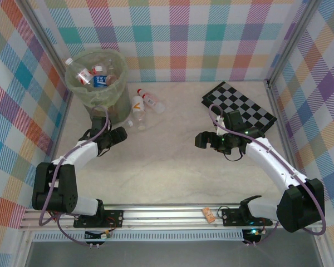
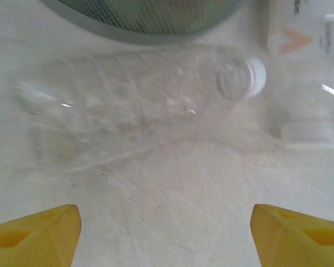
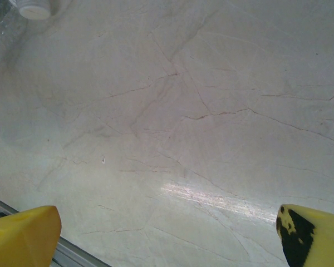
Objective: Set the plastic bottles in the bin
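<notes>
Tabletop [image 1: 172,167]: pale, marble-veined, walled on three sides by pastel plaid panels [image 1: 211,39].

Bin [image 1: 116,100]: tall, round, translucent pale green, standing at the far left corner. Several plastic bottles lie inside, among them a blue-labelled bottle [image 1: 100,81] and a red-labelled bottle [image 1: 83,74]. The left wrist view catches the bin's base [image 2: 150,16] along its top edge.

Checkerboard [image 1: 240,107]: black and white, flat on the tabletop at the far right, well apart from the bin.

Left tool [image 1: 120,137]: near the bin's foot, yellow fingers [image 2: 39,236] spread wide, with only bare tabletop between them – nothing pinched.

Right tool [image 1: 204,140]: over mid-tabletop beside the checkerboard, fingers [image 3: 22,236] spread wide above bare surface, nothing held.

Loose bottles, on the tabletop just right of the bin:
- clear bottle [image 2: 139,103], label-free, lying on its side with its white cap to the right, between the bin's base and the left tool's fingertips and touching neither finger;
- orange-marked bottle [image 1: 137,103], beside the clear one, also seen at the top right of the left wrist view [image 2: 292,39];
- second red-labelled bottle [image 1: 152,102], just right of the orange-marked one.

White cap [image 3: 34,8]: top left corner of the right wrist view, on a blurred clear bottle – no label legible.
</notes>
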Tool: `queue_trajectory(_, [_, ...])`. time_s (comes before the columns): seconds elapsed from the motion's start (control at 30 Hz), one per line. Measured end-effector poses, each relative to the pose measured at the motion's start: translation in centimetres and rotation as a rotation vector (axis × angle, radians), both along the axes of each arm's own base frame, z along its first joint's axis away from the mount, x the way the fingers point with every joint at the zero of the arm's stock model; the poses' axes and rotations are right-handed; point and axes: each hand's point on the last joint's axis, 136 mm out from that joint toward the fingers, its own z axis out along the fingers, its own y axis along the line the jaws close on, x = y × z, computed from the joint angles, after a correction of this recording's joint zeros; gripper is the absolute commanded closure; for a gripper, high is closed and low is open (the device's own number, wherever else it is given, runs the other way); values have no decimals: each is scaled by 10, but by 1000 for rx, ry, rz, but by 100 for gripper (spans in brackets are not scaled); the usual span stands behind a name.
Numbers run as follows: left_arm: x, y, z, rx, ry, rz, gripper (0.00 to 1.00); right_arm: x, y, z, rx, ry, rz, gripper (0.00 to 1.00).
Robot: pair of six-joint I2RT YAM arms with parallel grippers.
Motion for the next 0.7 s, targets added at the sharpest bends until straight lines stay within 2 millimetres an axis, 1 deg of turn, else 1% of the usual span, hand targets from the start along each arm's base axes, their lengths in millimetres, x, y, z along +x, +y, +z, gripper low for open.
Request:
queue_trajectory(0.07, [1,10,1,-14,-2,64,23,0,0,0,0,0,0,1])
queue_trajectory(0.13, [1,18,-1,-39,-14,133,28,0,0,0,0,0,-1,1])
queue_trajectory(0.23, [-4,29,-9,-111,-39,247,36,-1,0,0,0,-1,-1,1])
queue_trajectory(0.33, [-7,41,-17,-173,-48,359,46,-2,-1,2,2,-10,-1,1])
queue_trajectory(0.4, [-2,50,-14,-208,-81,429,50,-2,-2,5,1,-22,-3,1])
queue_trajectory(0.53, [9,66,-1,-248,-162,522,53,-4,-5,8,-9,-40,-10,1])
queue_trajectory(0.6, [13,70,1,-245,-172,542,56,-4,-7,8,-15,-43,-13,1])
queue_trajectory(0.7, [23,77,-2,-232,-165,568,60,-4,-7,7,-19,-42,-15,1])
